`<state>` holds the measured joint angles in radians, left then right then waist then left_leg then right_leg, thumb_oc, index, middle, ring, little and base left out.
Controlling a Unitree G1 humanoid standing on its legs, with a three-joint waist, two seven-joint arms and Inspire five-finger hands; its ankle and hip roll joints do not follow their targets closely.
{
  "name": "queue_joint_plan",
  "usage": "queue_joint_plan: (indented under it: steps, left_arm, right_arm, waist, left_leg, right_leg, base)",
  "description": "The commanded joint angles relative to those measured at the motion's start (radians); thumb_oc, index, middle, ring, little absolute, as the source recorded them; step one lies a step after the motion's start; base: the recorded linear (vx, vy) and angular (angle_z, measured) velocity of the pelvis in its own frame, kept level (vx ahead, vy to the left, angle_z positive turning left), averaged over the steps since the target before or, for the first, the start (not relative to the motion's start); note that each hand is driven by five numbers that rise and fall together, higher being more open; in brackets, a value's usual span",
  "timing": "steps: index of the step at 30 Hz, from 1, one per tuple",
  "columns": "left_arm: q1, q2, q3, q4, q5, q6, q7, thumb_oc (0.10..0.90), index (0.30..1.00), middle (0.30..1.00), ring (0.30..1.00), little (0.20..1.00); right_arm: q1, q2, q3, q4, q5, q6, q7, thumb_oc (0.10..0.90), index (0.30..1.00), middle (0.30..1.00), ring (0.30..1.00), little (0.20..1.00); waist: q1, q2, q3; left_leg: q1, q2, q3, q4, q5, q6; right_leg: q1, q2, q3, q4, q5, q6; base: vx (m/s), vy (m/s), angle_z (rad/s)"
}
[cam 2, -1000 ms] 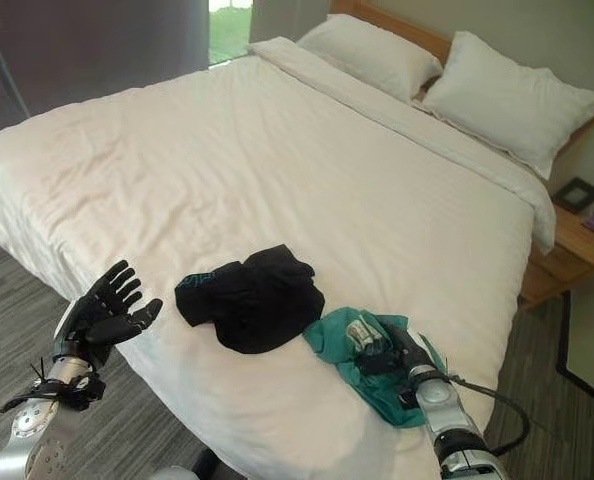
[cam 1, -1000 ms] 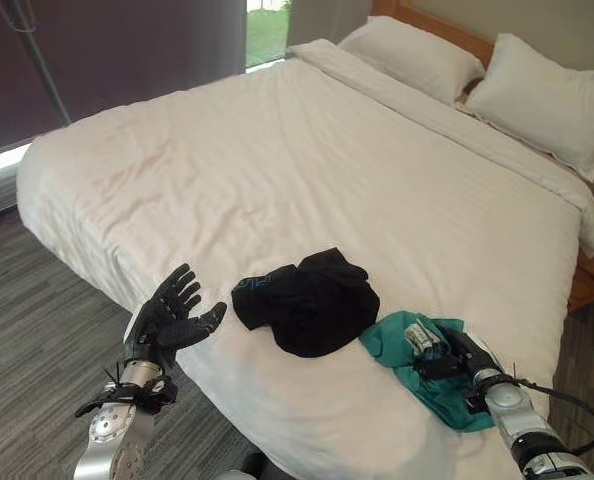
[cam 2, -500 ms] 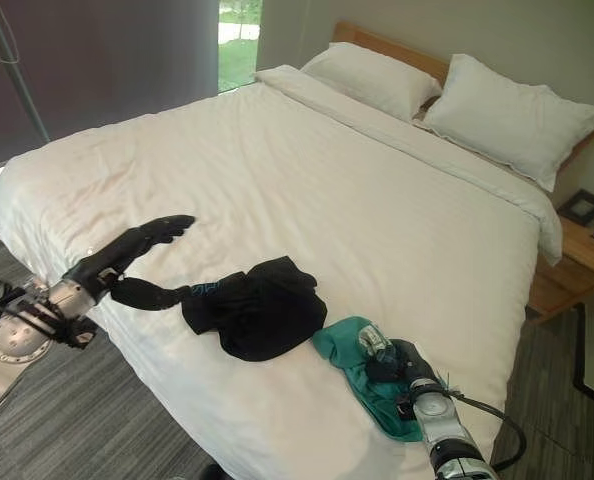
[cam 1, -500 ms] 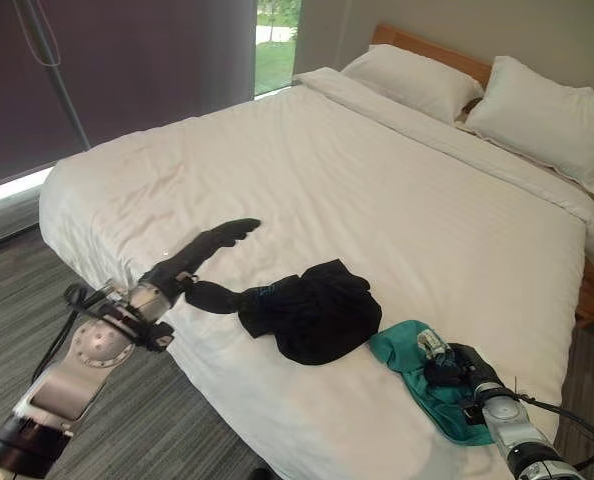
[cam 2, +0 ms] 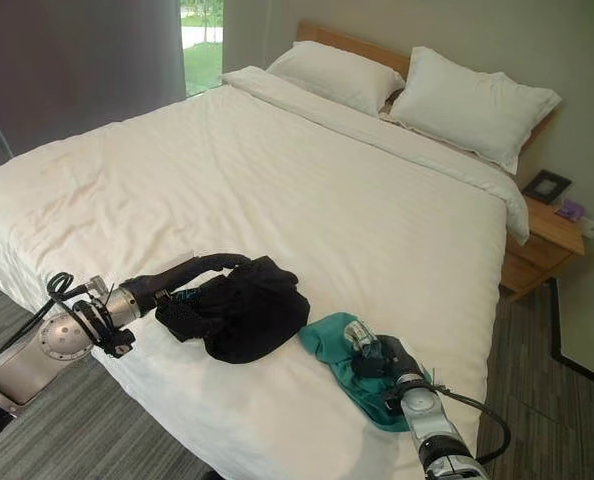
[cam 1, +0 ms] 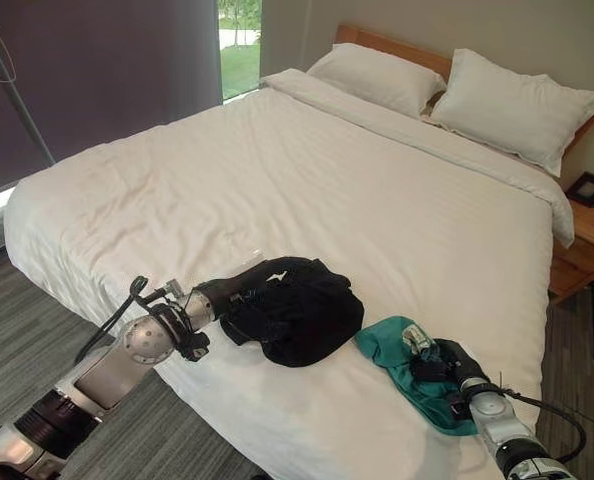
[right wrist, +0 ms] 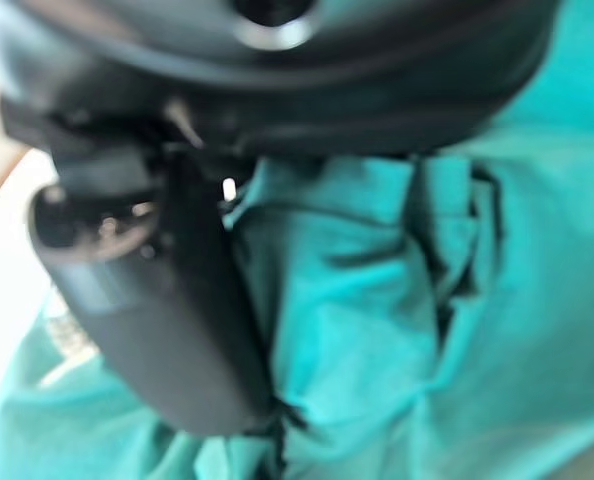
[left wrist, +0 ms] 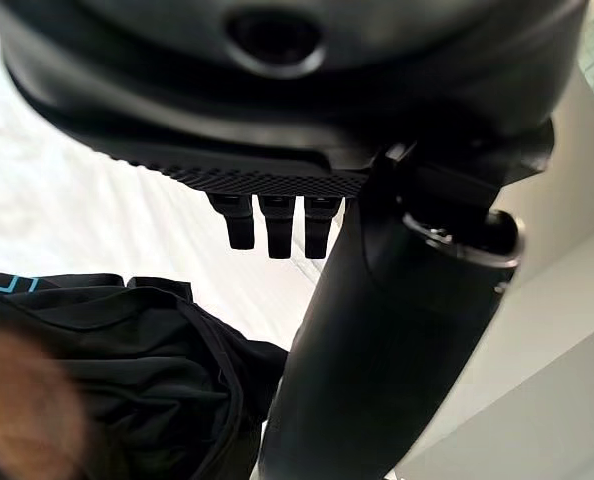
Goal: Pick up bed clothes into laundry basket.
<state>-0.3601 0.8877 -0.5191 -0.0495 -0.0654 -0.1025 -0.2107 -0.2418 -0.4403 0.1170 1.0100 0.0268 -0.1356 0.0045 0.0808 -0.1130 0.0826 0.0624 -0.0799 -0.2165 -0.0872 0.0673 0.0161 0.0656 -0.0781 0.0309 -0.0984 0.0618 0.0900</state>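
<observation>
A crumpled black garment (cam 1: 299,310) with a thin teal trim lies bunched near the foot edge of the white bed (cam 1: 307,180). The left hand (cam 1: 239,286) is at its left end, fingers stretched straight along the far edge. Just beside it, a rumpled teal garment (cam 1: 402,365) is clutched by the right hand (cam 1: 439,362), fingers curled into the cloth.

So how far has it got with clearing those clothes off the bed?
Nothing looks put away yet: the black garment and the teal garment both lie on the white bed. In hand: the right robot hand is curled into the teal cloth, and the left robot hand reaches along the black one, fingers straight. Both lifts and the basket drop remain.
</observation>
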Motion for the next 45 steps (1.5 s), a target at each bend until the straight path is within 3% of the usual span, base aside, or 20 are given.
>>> queue_joint_plan:
  steps: [1, 11, 14, 21, 22, 23, 24, 27, 31, 33, 34, 35, 36, 37, 38, 39, 40, 43, 44, 45]
  left_arm:
    - [-0.303, -0.111, 0.037, 0.089, 0.077, -0.044, 0.084, 0.800, 0.900, 0.900, 0.900, 0.900]
    - [-0.521, -0.234, -0.154, 0.431, 0.283, -0.016, 0.174, 0.800, 0.900, 0.900, 0.900, 0.900]
    - [-0.537, -0.246, -0.187, 0.488, 0.328, -0.015, 0.183, 0.800, 0.900, 0.900, 0.900, 0.900]
    - [-0.505, -0.326, -0.298, 0.821, 0.467, -0.002, 0.161, 0.800, 0.900, 0.900, 0.900, 0.900]
    - [-0.471, -0.364, -0.328, 0.936, 0.534, 0.005, 0.149, 0.800, 0.900, 0.900, 0.900, 0.900]
    - [-0.448, -0.389, -0.341, 0.991, 0.565, 0.007, 0.147, 0.571, 0.556, 0.556, 0.556, 0.556]
    - [-0.422, -0.409, -0.344, 1.029, 0.587, 0.006, 0.149, 0.400, 0.300, 0.300, 0.300, 0.300]
    - [-0.284, -0.481, -0.349, 1.148, 0.686, 0.010, 0.134, 0.400, 0.300, 0.300, 0.300, 0.300]
    - [-0.189, -0.465, -0.278, 1.062, 0.615, 0.005, 0.144, 0.400, 0.300, 0.300, 0.300, 0.300]
    - [-0.116, -0.427, -0.180, 0.946, 0.476, 0.012, 0.140, 0.400, 0.300, 0.300, 0.300, 0.300]
    - [0.018, -0.381, 0.049, 0.715, 0.186, 0.007, 0.187, 0.400, 0.300, 0.300, 0.300, 0.300]
    - [0.090, -0.381, 0.127, 0.645, 0.084, -0.004, 0.171, 0.400, 0.300, 0.300, 0.300, 0.300]
    - [0.262, -0.401, 0.320, 0.474, -0.213, -0.019, 0.166, 0.400, 0.300, 0.300, 0.300, 0.300]
    - [0.266, -0.400, 0.322, 0.471, -0.214, -0.017, 0.165, 0.400, 0.300, 0.300, 0.300, 0.300]
    - [0.331, -0.399, 0.436, 0.333, -0.310, -0.031, 0.184, 0.400, 0.300, 0.300, 0.300, 0.300]
    - [0.369, -0.378, 0.504, 0.209, -0.339, -0.044, 0.178, 0.400, 0.300, 0.300, 0.300, 0.300]
    - [0.371, -0.378, 0.506, 0.206, -0.339, -0.042, 0.177, 0.400, 0.300, 0.300, 0.300, 0.300]
    - [0.422, -0.379, 0.507, 0.102, -0.326, -0.033, 0.119, 0.400, 0.300, 0.300, 0.300, 0.300]
    - [0.438, -0.388, 0.521, 0.077, -0.323, -0.032, 0.114, 0.400, 0.300, 0.300, 0.300, 0.300]
    - [0.425, -0.401, 0.509, 0.041, -0.317, -0.030, 0.101, 0.400, 0.300, 0.300, 0.300, 0.300]
  right_arm:
    - [0.259, 0.066, 0.236, 0.165, -0.100, 0.146, 0.150, 0.400, 0.300, 0.300, 0.300, 0.300]
    - [0.229, 0.056, 0.270, 0.090, -0.087, 0.138, 0.125, 0.400, 0.300, 0.300, 0.300, 0.300]
    - [0.226, 0.053, 0.269, 0.080, -0.084, 0.134, 0.119, 0.400, 0.300, 0.300, 0.300, 0.300]
    - [0.222, 0.042, 0.274, 0.087, -0.079, 0.125, 0.100, 0.400, 0.300, 0.300, 0.300, 0.300]
    - [0.217, 0.037, 0.276, 0.089, -0.082, 0.123, 0.096, 0.400, 0.300, 0.300, 0.300, 0.300]
    - [0.215, 0.034, 0.273, 0.087, -0.079, 0.123, 0.094, 0.400, 0.300, 0.300, 0.300, 0.300]
    - [0.214, 0.031, 0.271, 0.082, -0.071, 0.122, 0.090, 0.400, 0.300, 0.300, 0.300, 0.300]
    - [0.211, 0.022, 0.256, 0.055, -0.048, 0.123, 0.079, 0.400, 0.300, 0.300, 0.300, 0.300]
    - [0.245, -0.003, 0.206, 0.025, -0.034, 0.121, 0.066, 0.400, 0.300, 0.300, 0.300, 0.300]
    - [0.273, -0.018, 0.161, 0.010, -0.033, 0.125, 0.058, 0.400, 0.300, 0.300, 0.300, 0.300]
    - [0.312, -0.027, 0.091, -0.048, -0.013, 0.123, 0.048, 0.400, 0.300, 0.300, 0.300, 0.300]
    - [0.325, -0.025, 0.060, -0.065, -0.002, 0.119, 0.048, 0.400, 0.300, 0.300, 0.300, 0.300]
    - [0.326, -0.037, -0.004, -0.113, 0.027, 0.111, 0.040, 0.400, 0.300, 0.300, 0.300, 0.300]
    - [0.326, -0.038, -0.002, -0.113, 0.027, 0.111, 0.040, 0.400, 0.300, 0.300, 0.300, 0.300]
    - [0.300, -0.052, -0.020, -0.146, 0.043, 0.110, 0.043, 0.400, 0.300, 0.300, 0.300, 0.300]
    - [0.193, -0.105, -0.002, -0.229, 0.076, 0.103, 0.044, 0.400, 0.300, 0.300, 0.300, 0.300]
    - [0.192, -0.106, -0.001, -0.230, 0.076, 0.104, 0.044, 0.400, 0.300, 0.300, 0.300, 0.300]
    - [0.186, -0.118, -0.041, -0.281, 0.112, 0.113, 0.055, 0.400, 0.300, 0.300, 0.300, 0.300]
    - [0.209, -0.121, -0.048, -0.303, 0.108, 0.120, 0.068, 0.400, 0.300, 0.300, 0.300, 0.300]
    - [0.291, -0.117, -0.093, -0.386, 0.104, 0.128, 0.076, 0.400, 0.300, 0.300, 0.300, 0.300]
  waist:
    - [-0.041, 0.073, 0.034]
    - [-0.101, 0.073, 0.045]
    - [-0.110, 0.071, 0.051]
    - [-0.147, 0.054, 0.079]
    - [-0.156, 0.043, 0.088]
    - [-0.162, 0.037, 0.091]
    - [-0.167, 0.031, 0.096]
    - [-0.179, 0.005, 0.104]
    - [-0.163, 0.009, 0.107]
    - [-0.148, 0.018, 0.107]
    - [-0.126, 0.029, 0.112]
    - [-0.115, 0.035, 0.106]
    - [-0.088, 0.048, 0.102]
    - [-0.091, 0.048, 0.102]
    - [-0.066, 0.044, 0.108]
    - [-0.001, 0.029, 0.144]
    - [0.000, 0.031, 0.145]
    - [-0.015, 0.034, 0.119]
    - [-0.035, 0.038, 0.100]
    - [-0.094, 0.051, 0.081]
  left_leg:
    - [-0.020, 0.022, -0.026, 0.000, -0.051, -0.019]
    - [-0.029, 0.030, 0.012, 0.000, -0.055, -0.017]
    - [-0.034, 0.032, 0.024, 0.000, -0.056, -0.017]
    - [-0.055, 0.044, 0.063, 0.000, -0.057, -0.014]
    - [-0.061, 0.049, 0.074, 0.000, -0.059, -0.013]
    - [-0.063, 0.051, 0.081, 0.000, -0.060, -0.013]
    - [-0.064, 0.054, 0.089, 0.000, -0.062, -0.012]
    - [-0.063, 0.069, 0.124, 0.000, -0.071, -0.010]
    - [-0.056, 0.067, 0.117, 0.000, -0.076, -0.012]
    - [-0.052, 0.065, 0.097, 0.000, -0.074, -0.014]
    - [-0.048, 0.063, 0.074, 0.000, -0.059, -0.018]
    - [-0.053, 0.064, 0.061, 0.000, -0.054, -0.021]
    - [-0.043, 0.068, 0.036, 0.000, -0.052, -0.033]
    - [-0.043, 0.068, 0.035, 0.000, -0.052, -0.033]
    - [-0.061, 0.069, 0.034, 0.087, -0.061, -0.047]
    - [-0.111, 0.017, -0.156, 0.317, -0.130, -0.080]
    - [-0.110, 0.018, -0.154, 0.319, -0.133, -0.080]
    - [-0.045, 0.101, -0.240, 0.404, -0.116, -0.089]
    - [-0.017, 0.122, -0.250, 0.401, -0.112, -0.089]
    - [0.046, 0.172, -0.234, 0.385, -0.149, -0.101]
  right_leg:
    - [0.008, -0.004, -0.003, 0.028, -0.052, 0.058]
    - [-0.026, 0.006, 0.036, 0.035, -0.043, 0.063]
    - [-0.038, 0.010, 0.050, 0.035, -0.039, 0.065]
    - [-0.084, 0.029, 0.091, 0.046, -0.027, 0.068]
    - [-0.096, 0.037, 0.106, 0.046, -0.023, 0.068]
    - [-0.102, 0.042, 0.113, 0.046, -0.021, 0.068]
    - [-0.107, 0.047, 0.122, 0.047, -0.019, 0.068]
    - [-0.118, 0.066, 0.162, 0.038, -0.008, 0.068]
    - [-0.109, 0.060, 0.153, 0.035, -0.019, 0.063]
    - [-0.096, 0.053, 0.133, 0.036, -0.032, 0.057]
    - [-0.085, 0.046, 0.109, 0.045, -0.039, 0.050]
    - [-0.083, 0.042, 0.097, 0.048, -0.043, 0.047]
    - [-0.054, 0.035, 0.061, 0.047, -0.057, 0.035]
    - [-0.053, 0.035, 0.060, 0.047, -0.057, 0.035]
    - [-0.044, 0.027, 0.055, 0.051, -0.057, 0.025]
    - [-0.090, 0.029, 0.156, 0.111, -0.035, 0.029]
    - [-0.090, 0.031, 0.158, 0.113, -0.036, 0.028]
    - [-0.155, 0.034, 0.267, 0.165, -0.018, 0.067]
    - [-0.178, 0.033, 0.288, 0.179, -0.009, 0.077]
    - [-0.222, 0.040, 0.343, 0.213, 0.003, 0.099]
  base:
    - [0.01, 0.004, -0.04]
    - [0.00, 0.005, -0.07]
    - [-0.02, 0.010, -0.19]
    - [-0.02, 0.019, -0.21]
    - [-0.01, 0.020, -0.25]
    - [-0.01, 0.024, -0.12]
    - [-0.01, 0.022, -0.13]
    - [0.00, 0.009, -0.21]
    - [0.02, -0.001, -0.22]
    - [-0.01, -0.037, -0.01]
    - [-0.01, -0.087, -0.02]
    - [0.00, -0.146, -0.06]
    - [0.02, -0.096, 0.07]
    - [-0.03, -0.130, 0.28]
    - [-0.30, -0.007, 0.64]
    - [-0.30, -0.007, 0.50]
    - [-0.35, 0.116, -0.21]
    - [-0.16, 0.229, -1.23]
    - [-0.21, 0.427, -0.80]
    - [-0.18, 0.311, -0.72]
